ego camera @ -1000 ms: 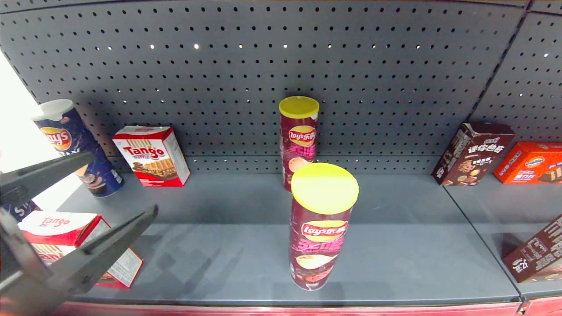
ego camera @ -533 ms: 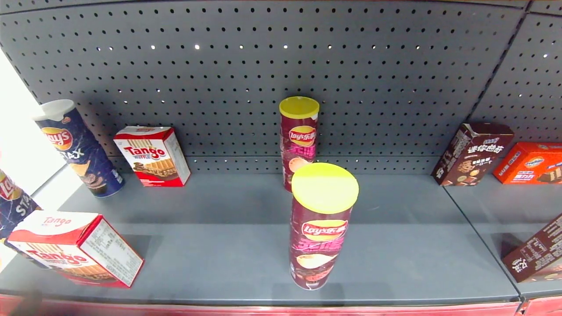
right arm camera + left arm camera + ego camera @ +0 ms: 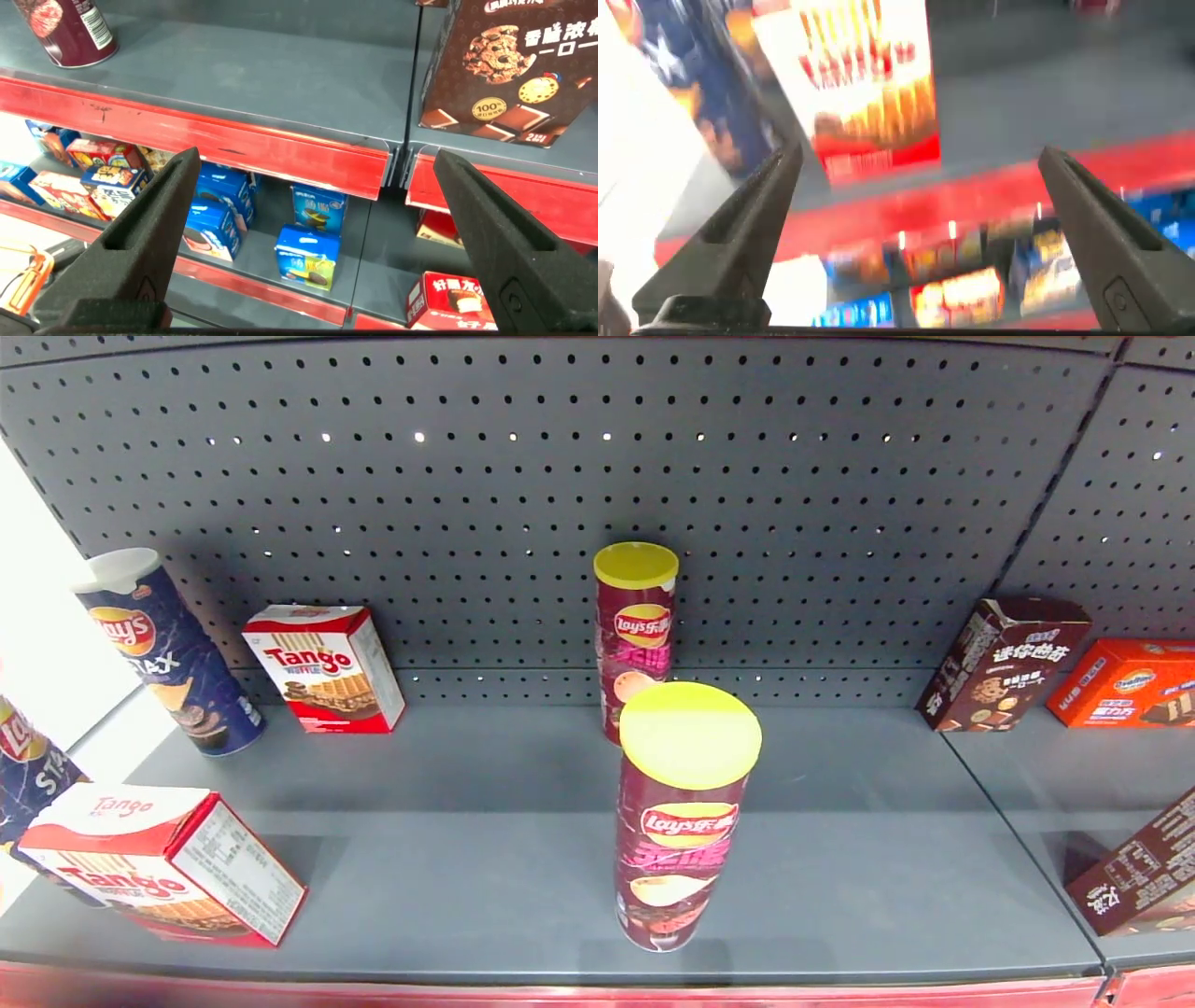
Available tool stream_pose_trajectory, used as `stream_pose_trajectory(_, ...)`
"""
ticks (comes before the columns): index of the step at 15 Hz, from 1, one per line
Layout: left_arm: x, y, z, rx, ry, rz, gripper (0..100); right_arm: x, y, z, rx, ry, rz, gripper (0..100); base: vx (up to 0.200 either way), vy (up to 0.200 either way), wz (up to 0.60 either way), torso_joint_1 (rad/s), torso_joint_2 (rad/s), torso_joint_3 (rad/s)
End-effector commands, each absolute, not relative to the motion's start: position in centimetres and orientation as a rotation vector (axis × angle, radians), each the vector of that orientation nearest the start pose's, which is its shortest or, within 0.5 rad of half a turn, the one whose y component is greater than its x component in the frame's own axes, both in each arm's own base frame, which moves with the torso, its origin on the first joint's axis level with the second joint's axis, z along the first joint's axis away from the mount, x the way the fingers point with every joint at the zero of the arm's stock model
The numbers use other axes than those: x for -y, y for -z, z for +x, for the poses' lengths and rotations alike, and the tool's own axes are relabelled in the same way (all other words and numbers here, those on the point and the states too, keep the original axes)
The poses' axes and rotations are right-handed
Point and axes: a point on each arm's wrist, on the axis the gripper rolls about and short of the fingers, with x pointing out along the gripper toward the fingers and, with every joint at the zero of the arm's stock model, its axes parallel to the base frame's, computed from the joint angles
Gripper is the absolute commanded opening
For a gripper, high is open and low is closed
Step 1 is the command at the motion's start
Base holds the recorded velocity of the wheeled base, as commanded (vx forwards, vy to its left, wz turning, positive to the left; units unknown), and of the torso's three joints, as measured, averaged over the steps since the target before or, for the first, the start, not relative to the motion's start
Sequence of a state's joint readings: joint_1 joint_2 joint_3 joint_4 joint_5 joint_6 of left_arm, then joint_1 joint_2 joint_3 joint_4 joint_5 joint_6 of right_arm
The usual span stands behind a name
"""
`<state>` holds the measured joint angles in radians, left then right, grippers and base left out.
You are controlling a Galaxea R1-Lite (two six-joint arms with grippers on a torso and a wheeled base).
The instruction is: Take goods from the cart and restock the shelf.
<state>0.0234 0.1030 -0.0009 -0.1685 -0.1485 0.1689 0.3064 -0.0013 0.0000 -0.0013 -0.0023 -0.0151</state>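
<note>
A red-and-white wafer box (image 3: 159, 863) lies tilted at the front left of the grey shelf (image 3: 467, 859). My left gripper (image 3: 920, 157) is open and holds nothing; it hangs off the shelf's red front edge (image 3: 971, 201), facing that wafer box (image 3: 864, 84) and a blue chips can (image 3: 701, 84). My right gripper (image 3: 318, 159) is open and holds nothing too, low in front of the red shelf edge (image 3: 234, 135). Beyond it are a maroon chips can (image 3: 75, 33) and a brown cookie box (image 3: 509, 65).
Two yellow-lidded maroon cans stand mid-shelf, one in front (image 3: 686, 812), one behind (image 3: 636, 635). At the back left are a blue can (image 3: 168, 649) and a second wafer box (image 3: 322, 667). Brown (image 3: 1004, 663) and orange (image 3: 1125, 681) boxes sit right. Blue packs (image 3: 220, 210) fill the lower shelf.
My left gripper, open beside the front wafer box a second ago, has drawn back out of the head view. The box stays on the shelf. The other goods have not moved.
</note>
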Motion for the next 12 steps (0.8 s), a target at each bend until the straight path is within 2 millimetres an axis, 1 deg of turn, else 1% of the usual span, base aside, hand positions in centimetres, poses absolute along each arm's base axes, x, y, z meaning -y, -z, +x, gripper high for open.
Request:
stream_pose_trajectory(1, 0.4, -8.8, -1.86, 0.064, 0.113, 0.176, 100, 0.69, -7.56, -2.17, 0.004, -0.305, -0.015, 100, 0.0, 0.0, 0.0, 0.0, 0.0, 0.0)
stream_pose_trajectory(3, 0.38, -8.3, -1.89, 0.021, 0.123, 0.162, 100, 0.7, -7.56, -2.17, 0.004, -0.304, -0.015, 100, 0.0, 0.0, 0.0, 0.0, 0.0, 0.0)
stream_pose_trajectory(5, 0.31, -8.22, -2.28, 0.07, 0.152, 0.156, 100, 0.7, -7.56, -2.17, 0.004, -0.304, -0.015, 100, 0.0, 0.0, 0.0, 0.0, 0.0, 0.0)
stream_pose_trajectory(12, 0.3, -8.18, -2.32, 0.07, 0.136, 0.128, 100, 0.7, -7.56, -2.17, 0.004, -0.304, -0.015, 100, 0.0, 0.0, 0.0, 0.0, 0.0, 0.0)
